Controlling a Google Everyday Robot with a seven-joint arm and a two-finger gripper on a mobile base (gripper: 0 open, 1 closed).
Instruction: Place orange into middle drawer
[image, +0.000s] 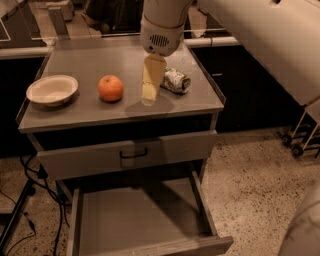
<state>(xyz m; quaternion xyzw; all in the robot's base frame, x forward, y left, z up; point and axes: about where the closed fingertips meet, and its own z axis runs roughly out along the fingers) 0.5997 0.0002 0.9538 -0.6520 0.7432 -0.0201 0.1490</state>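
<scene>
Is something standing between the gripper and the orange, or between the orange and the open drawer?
Nothing visible. The gripper hangs beside the orange, bare cabinet top between them; the can lies on its other side. The middle drawer below is open, floor bare.
</scene>
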